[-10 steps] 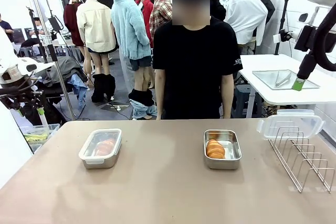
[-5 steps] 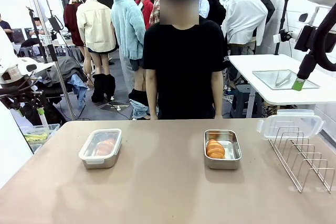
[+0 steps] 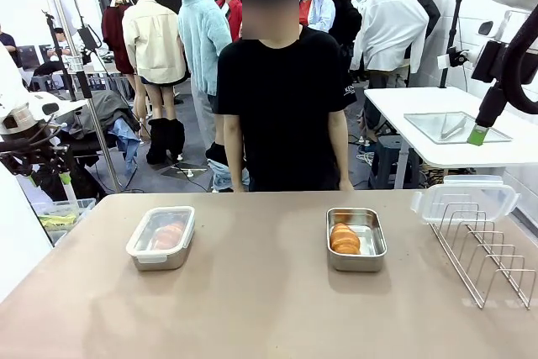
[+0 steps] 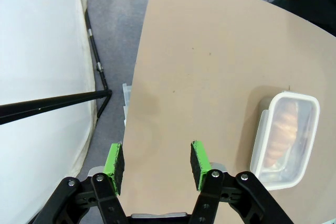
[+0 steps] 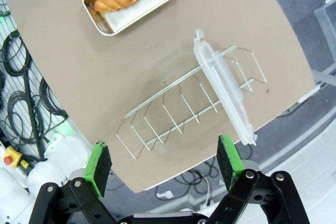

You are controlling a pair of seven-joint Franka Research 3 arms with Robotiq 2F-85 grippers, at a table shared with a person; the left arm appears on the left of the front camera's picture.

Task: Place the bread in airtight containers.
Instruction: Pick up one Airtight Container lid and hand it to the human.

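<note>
Now the person (image 3: 282,98) farther left.

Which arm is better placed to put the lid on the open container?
Probably the right: its open gripper hangs over the rack holding the lid, near the open container.

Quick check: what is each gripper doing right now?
Left gripper: open, holding nothing.
Right gripper: open, holding nothing.
</note>
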